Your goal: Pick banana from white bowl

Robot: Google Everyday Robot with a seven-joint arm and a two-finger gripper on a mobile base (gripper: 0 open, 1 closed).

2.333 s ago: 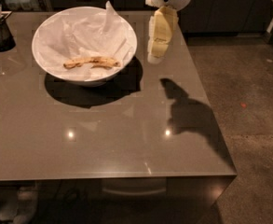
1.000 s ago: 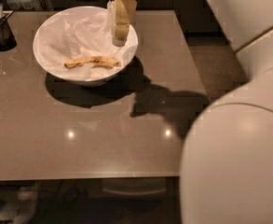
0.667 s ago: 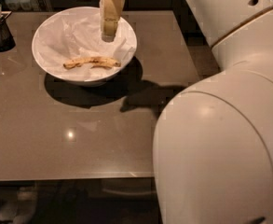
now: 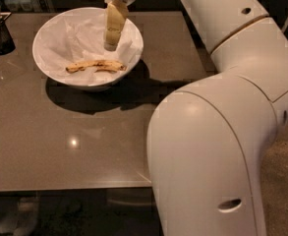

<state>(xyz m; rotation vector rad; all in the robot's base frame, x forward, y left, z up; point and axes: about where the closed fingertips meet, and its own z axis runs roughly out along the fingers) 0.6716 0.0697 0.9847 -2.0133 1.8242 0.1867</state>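
Gripper (image 4: 111,45) hangs at a tilt above the white bowl (image 4: 50,70), tip on the 3 o'clock side of the bowl's centre, over the crumpled paper (image 4: 74,36) lining. Can't tell if it's open or closed from this angle, but the tip is held above the paper, not touching it.

Banana (image 4: 95,65) is not gripped. It lies flat on the paper low in the bowl, around 6 o'clock from centre, long axis running 9 to 3. It's yellow with brown blotches and sits at about 7 o'clock from the gripper tip, near but apart.

Bowl is on the grey-brown table (image 4: 60,151), toward the 12 o'clock edge. A dark container (image 4: 0,36) is at 9 o'clock of the bowl, by the table's left edge and well apart from it. The white arm (image 4: 222,132) fills the frame from 3 to 6 o'clock and hides that part of the table.
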